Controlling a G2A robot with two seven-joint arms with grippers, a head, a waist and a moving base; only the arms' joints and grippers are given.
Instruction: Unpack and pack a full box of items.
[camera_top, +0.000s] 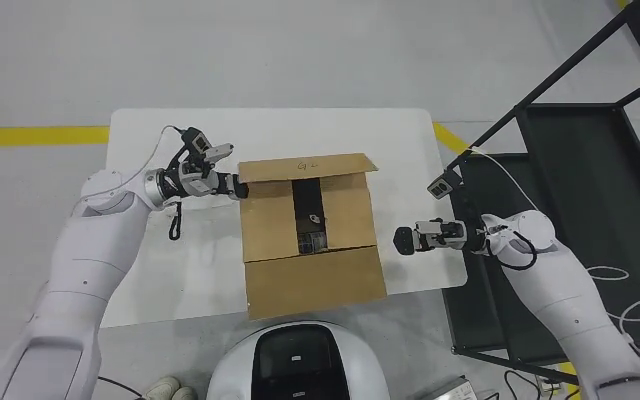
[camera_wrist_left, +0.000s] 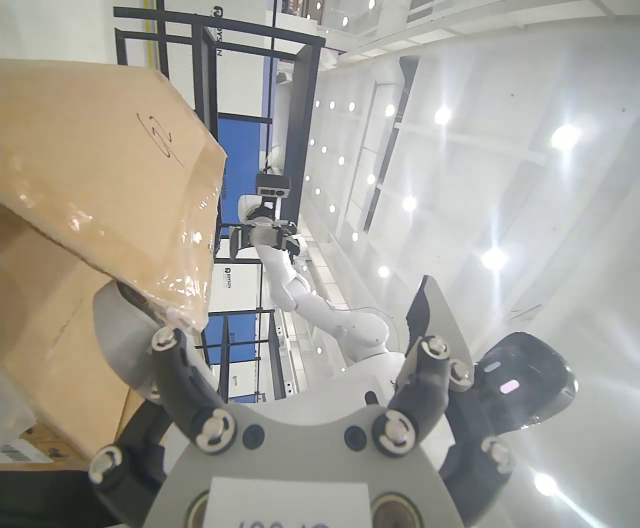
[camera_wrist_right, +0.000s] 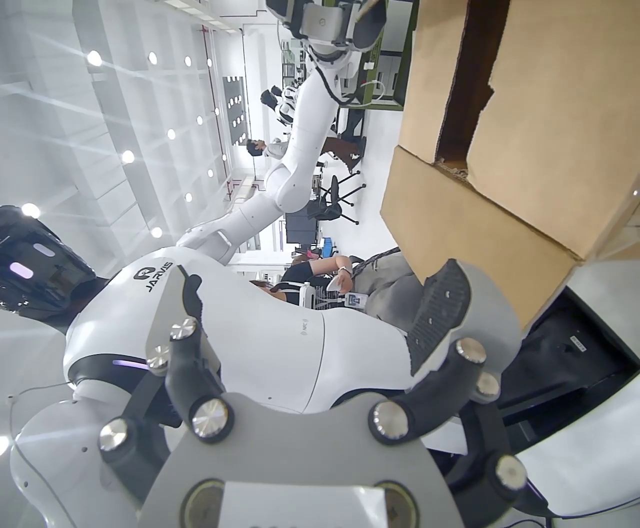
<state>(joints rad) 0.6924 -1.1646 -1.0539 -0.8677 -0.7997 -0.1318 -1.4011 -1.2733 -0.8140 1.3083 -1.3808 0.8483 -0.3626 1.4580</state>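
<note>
On white table, cardboard box, grey floor, yellow stripe

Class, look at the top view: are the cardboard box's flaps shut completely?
No, a dark gap in the box top shows items inside.

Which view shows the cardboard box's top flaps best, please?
The top view: it looks down on the cardboard box, showing all four flaps and the dark gap between. The left wrist view shows one taped flap; the right wrist view, part of the outside.
</note>
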